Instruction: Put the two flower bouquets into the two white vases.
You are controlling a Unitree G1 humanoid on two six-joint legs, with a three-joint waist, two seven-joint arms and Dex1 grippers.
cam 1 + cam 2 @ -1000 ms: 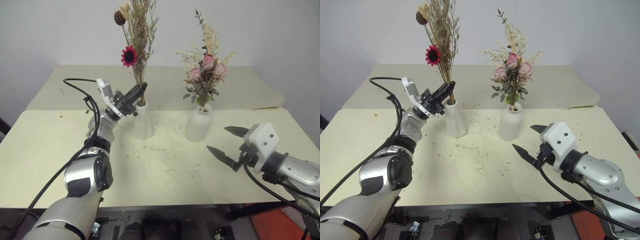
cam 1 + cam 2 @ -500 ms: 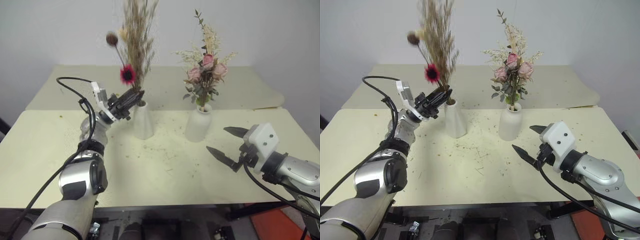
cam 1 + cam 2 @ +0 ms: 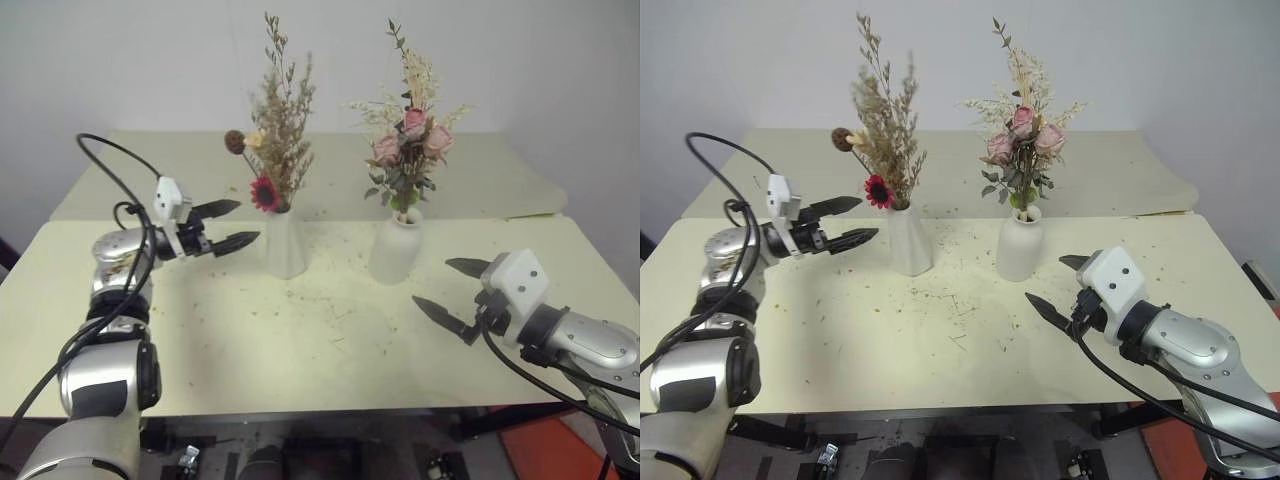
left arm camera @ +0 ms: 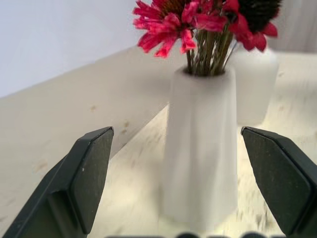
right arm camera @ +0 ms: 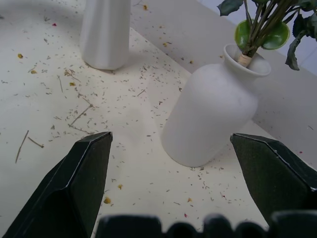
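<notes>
The left gripper has released and drawn clear, jaws wide, empty; the daisy bouquet sits in the cone vase; the rose bouquet in the bottle vase; right gripper wide, empty — retreat level, avoiding the stems.

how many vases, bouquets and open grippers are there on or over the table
vases: 2, a tall cone vase and a rounded bottle vase
bouquets: 2, a daisy bouquet and a rose bouquet, one in each vase
open grippers: 2, left gripper and right gripper
total: 6
</notes>
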